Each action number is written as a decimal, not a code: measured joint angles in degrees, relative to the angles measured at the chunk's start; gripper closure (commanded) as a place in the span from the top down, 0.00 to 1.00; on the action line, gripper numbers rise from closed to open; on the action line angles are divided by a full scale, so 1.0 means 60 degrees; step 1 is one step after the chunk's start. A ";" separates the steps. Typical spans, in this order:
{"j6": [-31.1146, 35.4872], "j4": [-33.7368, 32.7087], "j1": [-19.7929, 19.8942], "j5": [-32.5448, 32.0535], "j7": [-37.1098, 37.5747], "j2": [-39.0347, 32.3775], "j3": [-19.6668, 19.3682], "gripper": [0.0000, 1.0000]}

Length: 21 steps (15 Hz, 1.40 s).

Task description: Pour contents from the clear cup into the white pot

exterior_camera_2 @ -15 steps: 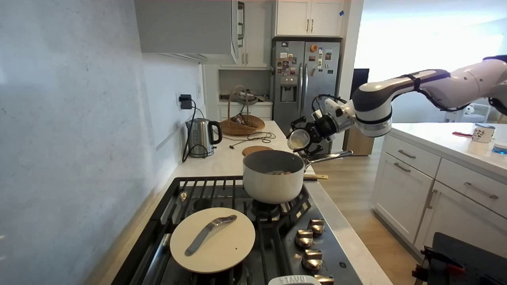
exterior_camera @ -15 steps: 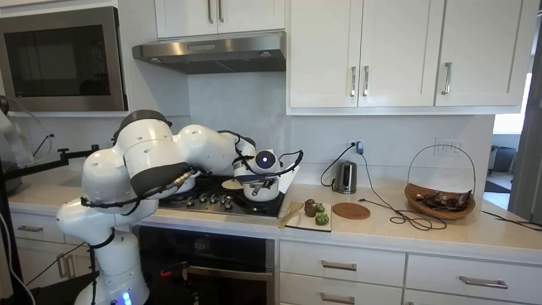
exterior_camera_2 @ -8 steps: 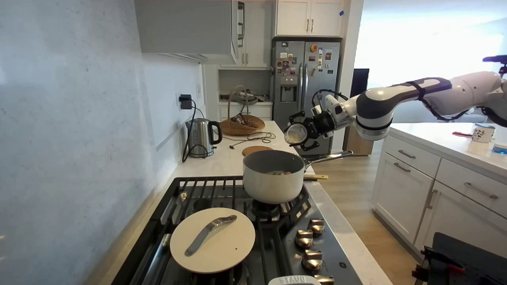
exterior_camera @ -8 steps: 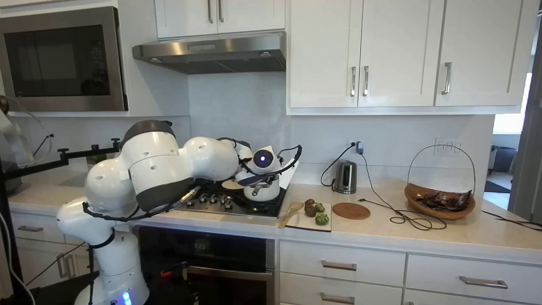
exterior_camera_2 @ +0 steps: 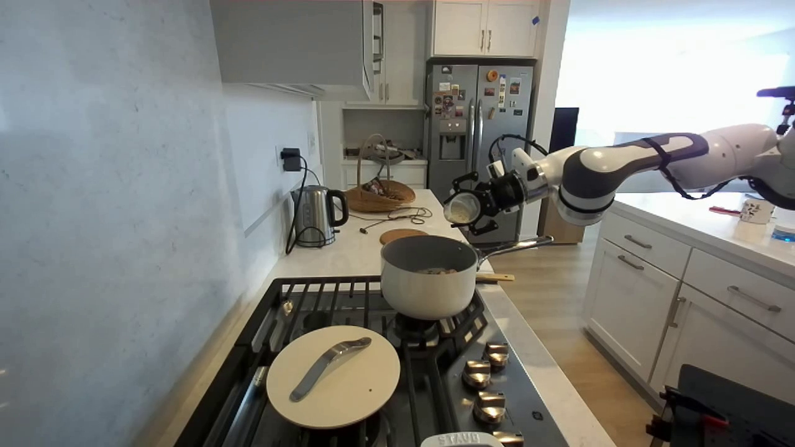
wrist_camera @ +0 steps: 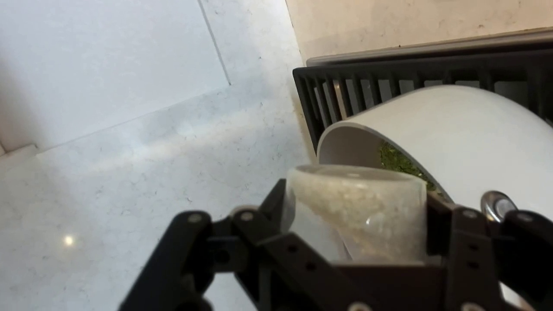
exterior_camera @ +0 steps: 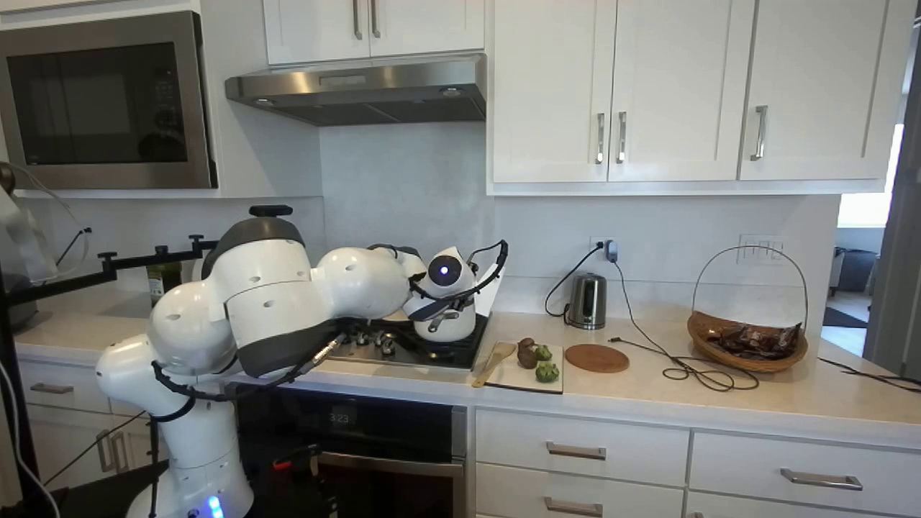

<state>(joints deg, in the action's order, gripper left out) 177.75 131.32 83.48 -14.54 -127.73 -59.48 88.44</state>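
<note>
Wrist view: the clear cup (wrist_camera: 356, 218) of grains (wrist_camera: 371, 198) is clamped by the tool (wrist_camera: 356, 209) near the white pot (wrist_camera: 471, 134), green bits (wrist_camera: 395, 160) inside, rim part-hidden.

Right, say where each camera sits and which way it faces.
Wrist view: on the wrist, looking past the fingers and the clear cup they hold, toward the white pot.
In an exterior view: back from the counter, facing oven and backsplash; the arm shows, base included.
In an exterior view: at one end of the stove, looking toward the fridge; part of the arm and the fingers show.
Both exterior views share the white pot, kettle and basket.
</note>
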 measured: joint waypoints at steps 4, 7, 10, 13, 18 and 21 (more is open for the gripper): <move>-0.0001 -0.0001 -0.0002 -0.0383 0.0001 -0.0085 -0.0008 0.35; -0.0017 0.0001 -0.0004 -0.0384 0.0313 -0.0094 -0.0038 0.35; -0.0043 0.0004 -0.0009 -0.0385 0.0765 -0.0094 -0.0097 0.35; -0.0083 0.0006 -0.0012 -0.0385 0.1134 -0.0094 -0.0137 0.60; -0.0087 0.0009 -0.0019 -0.0385 0.1314 -0.0095 -0.0153 0.60; -0.0088 0.0009 -0.0020 -0.0385 0.1314 -0.0095 -0.0154 0.60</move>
<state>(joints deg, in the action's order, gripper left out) 177.23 131.37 83.36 -16.85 -119.84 -60.05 87.52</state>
